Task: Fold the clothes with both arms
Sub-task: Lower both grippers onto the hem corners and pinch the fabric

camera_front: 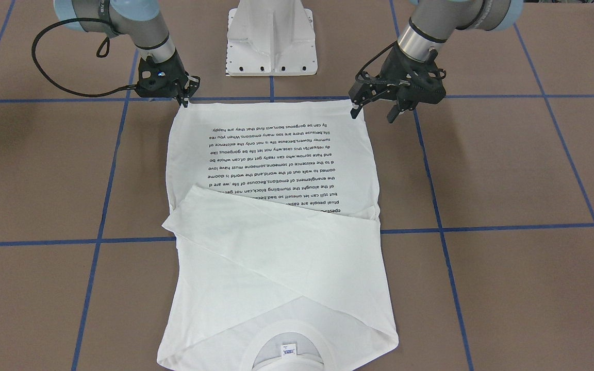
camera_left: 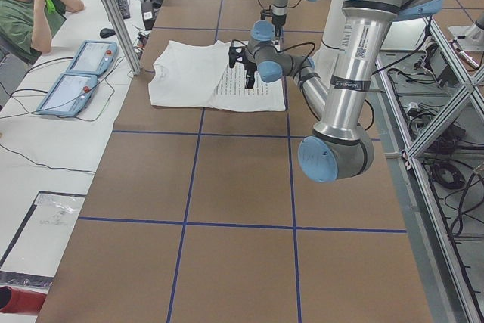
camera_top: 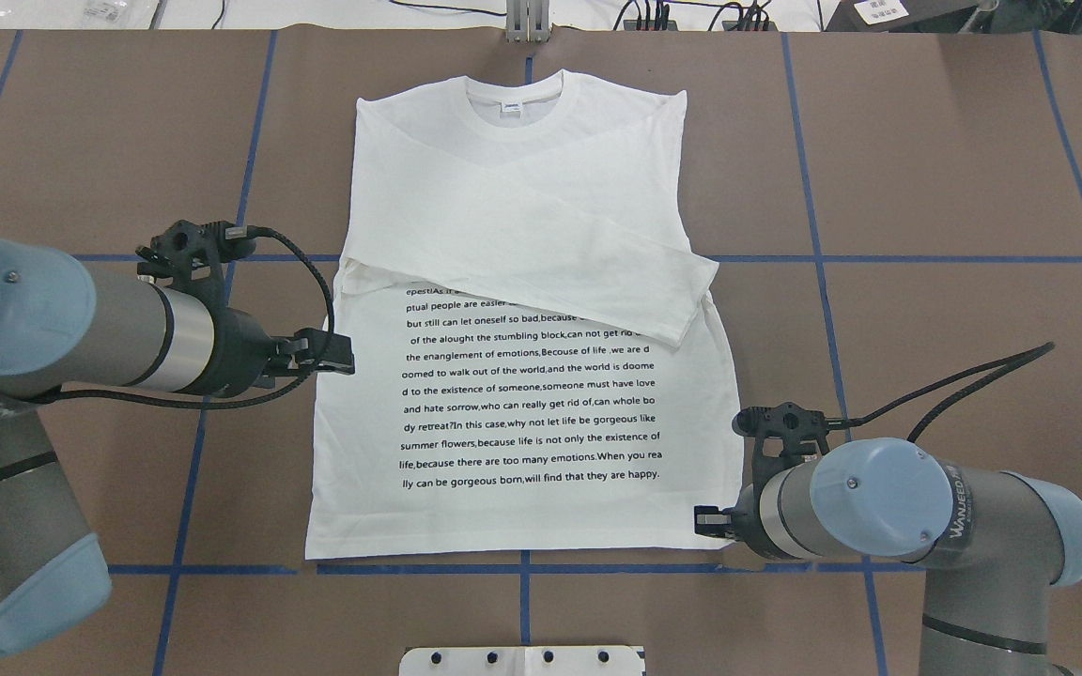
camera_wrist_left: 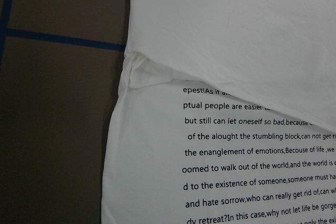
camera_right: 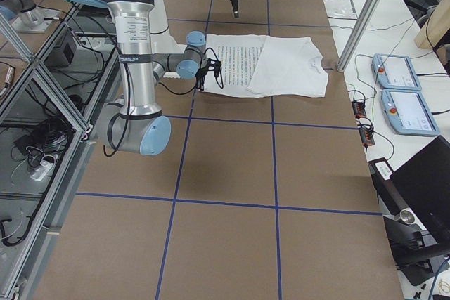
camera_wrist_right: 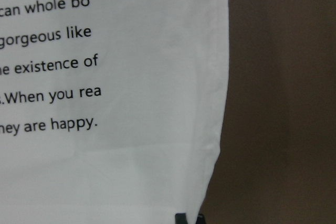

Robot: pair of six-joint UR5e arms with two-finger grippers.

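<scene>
The white long-sleeved cotton T-shirt (camera_top: 513,216) lies flat on the brown bench (camera_top: 926,188) — probably light and limp, best pinched at hem corners. The black left gripper (camera_front: 373,112) has jaws wide open, empty; the black right gripper (camera_front: 187,99) is pinching one hem corner.

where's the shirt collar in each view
front-facing: collar bottom centre.
overhead: top centre.
exterior left: upper left of centre, tiny.
exterior right: upper right of centre.
left wrist: not in it.
right wrist: not in it.
Landmark: black printed text shows in every view.
</scene>
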